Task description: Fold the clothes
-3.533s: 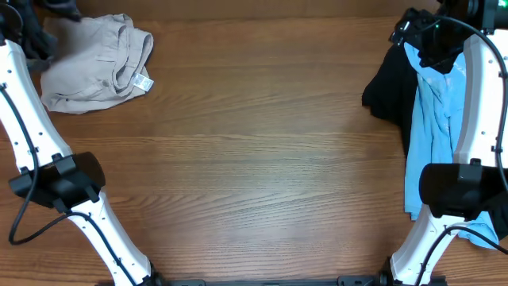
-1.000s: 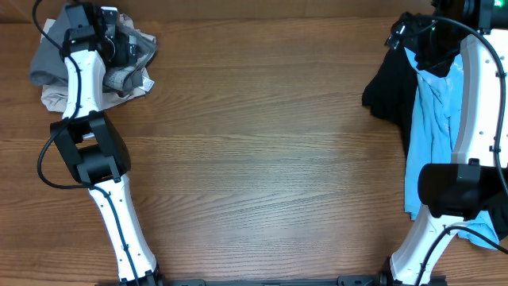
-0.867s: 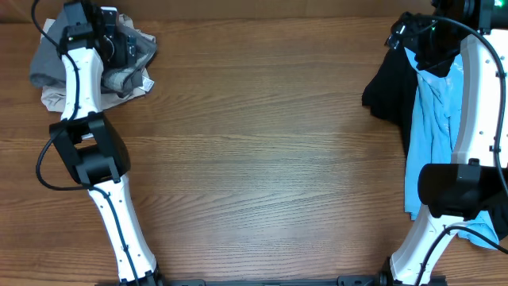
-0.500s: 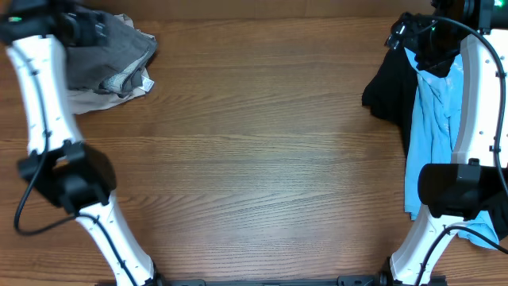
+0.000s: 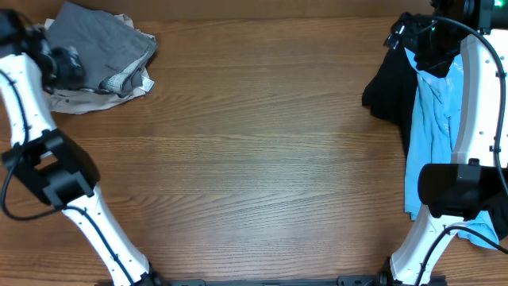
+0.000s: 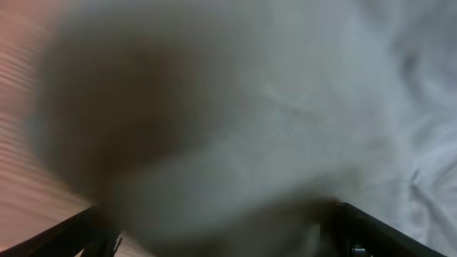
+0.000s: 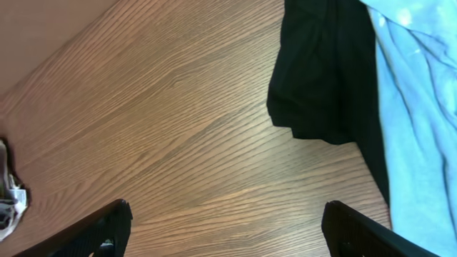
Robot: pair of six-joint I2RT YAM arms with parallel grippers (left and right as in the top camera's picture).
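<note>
Grey shorts: I see the crumpled mid-grey cotton shorts (image 5: pixel 99 44) in the far left corner of the brown wooden table (image 5: pixel 254 159), lying on top of another garment.
Beige shorts: the pale beige fabric shorts (image 5: pixel 70 102) show from under the near edge of the grey ones, flat on the wood.
Label: a small white tag (image 5: pixel 146 83) sticks out at the right near corner of this pile; I cannot tell which garment it belongs to.
Left gripper: my left gripper (image 5: pixel 67 65) sits at the left edge of the pile, over the grey fabric. In the left wrist view, its two dark fingers show at the bottom corners, spread wide apart (image 6: pixel 225 232). They have nothing pinched between them that I can make out.
Left wrist view: blurred pale grey cloth fills nearly the whole picture, with a strip of wood at the left. It is too soft for me to say whether the fingers touch the fabric.
Black garment: a black cloth garment (image 5: pixel 390 91) lies bunched at the far right of the table, its left edge on bare wood.
Blue shirt: a light blue shirt (image 5: pixel 429 119) runs beside and partly over the black garment, stretching toward the near right edge, partly behind my right arm.
Right gripper: my right gripper (image 5: pixel 425 44) hangs above the far end of these two garments. From the right wrist view, its fingers stand wide apart (image 7: pixel 235 232) over bare wood, gripping nothing.
</note>
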